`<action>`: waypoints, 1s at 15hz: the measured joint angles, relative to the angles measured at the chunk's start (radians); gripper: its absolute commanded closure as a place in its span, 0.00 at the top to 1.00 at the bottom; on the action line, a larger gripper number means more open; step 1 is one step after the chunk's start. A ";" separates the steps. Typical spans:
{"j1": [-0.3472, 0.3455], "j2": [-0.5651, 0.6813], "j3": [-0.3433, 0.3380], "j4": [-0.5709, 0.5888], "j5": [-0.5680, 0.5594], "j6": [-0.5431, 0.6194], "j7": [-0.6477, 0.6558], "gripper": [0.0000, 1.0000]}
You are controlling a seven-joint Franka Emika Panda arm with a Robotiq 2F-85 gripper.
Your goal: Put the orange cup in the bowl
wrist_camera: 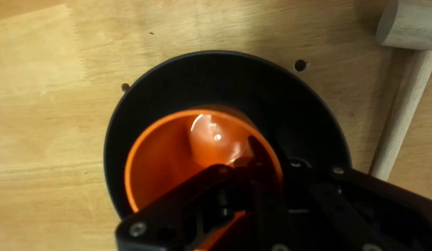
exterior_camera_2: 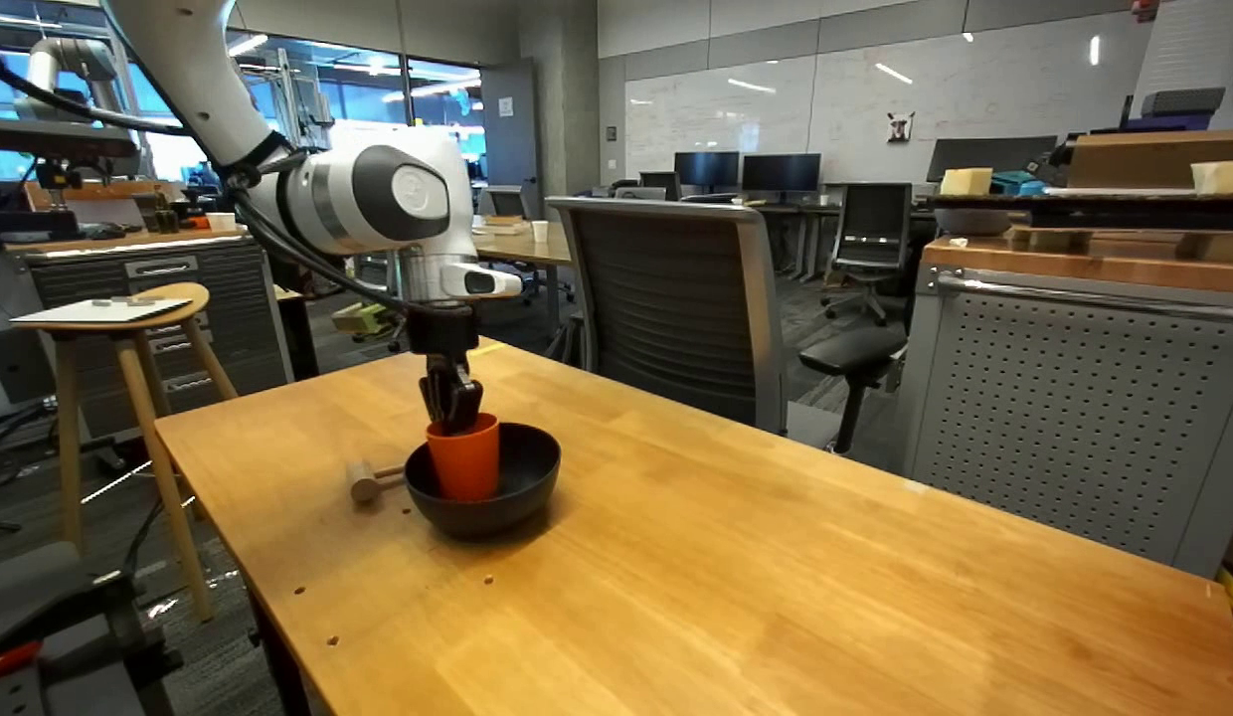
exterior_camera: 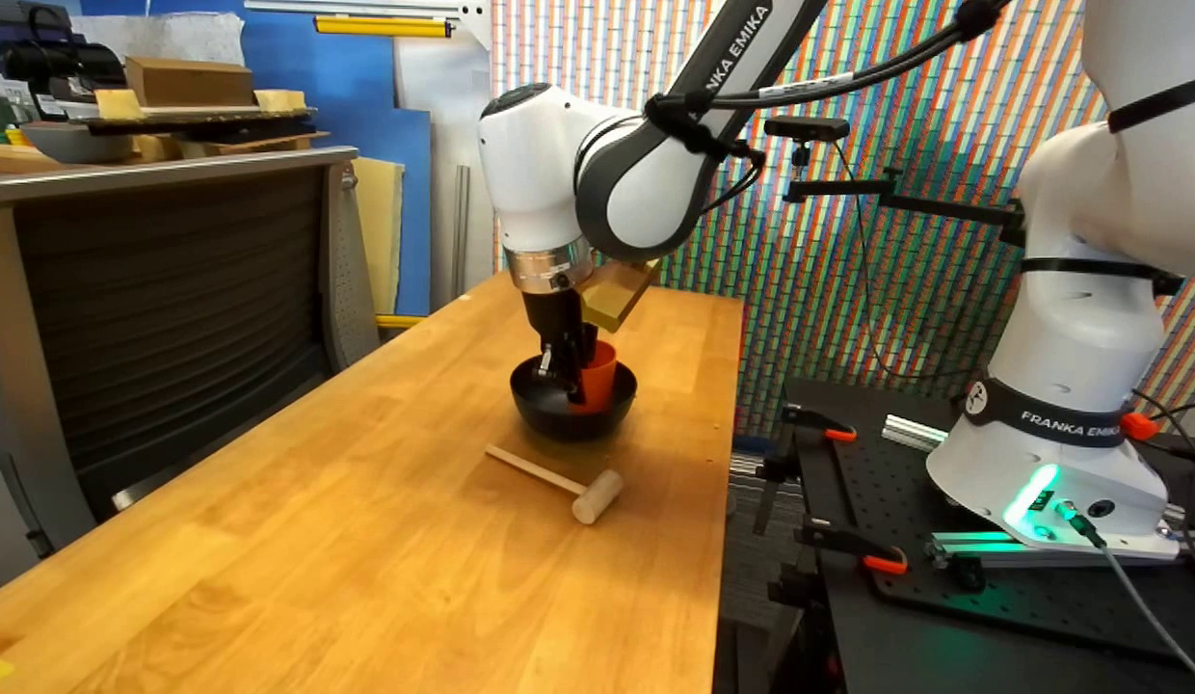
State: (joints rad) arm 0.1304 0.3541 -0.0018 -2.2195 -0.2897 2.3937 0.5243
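The orange cup (exterior_camera: pixel 602 374) stands roughly upright inside the black bowl (exterior_camera: pixel 564 424), off to one side of it. Both also show in an exterior view, the cup (exterior_camera_2: pixel 467 462) rising above the rim of the bowl (exterior_camera_2: pixel 532 487). My gripper (exterior_camera: pixel 582 378) points down into the bowl. In the wrist view, one finger of the gripper (wrist_camera: pixel 271 157) is inside the cup (wrist_camera: pixel 160 160) and the other is outside, with the cup wall pinched between them. The bowl (wrist_camera: pixel 216 76) surrounds the cup. Whether the cup's base touches the bowl's bottom is hidden.
A pale wooden mallet (exterior_camera: pixel 597 496) lies on the wooden table (exterior_camera: pixel 385 540) close beside the bowl. It also shows in the wrist view (wrist_camera: pixel 411 104). A grey office chair (exterior_camera_2: pixel 666 308) stands against the table's long edge. The robot base (exterior_camera: pixel 1050 482) is beyond the opposite edge.
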 measured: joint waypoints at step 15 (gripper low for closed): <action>0.081 -0.374 0.061 0.006 -0.050 -0.057 -0.185 1.00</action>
State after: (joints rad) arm 0.2114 -0.0204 0.0595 -2.2134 -0.3397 2.3363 0.3396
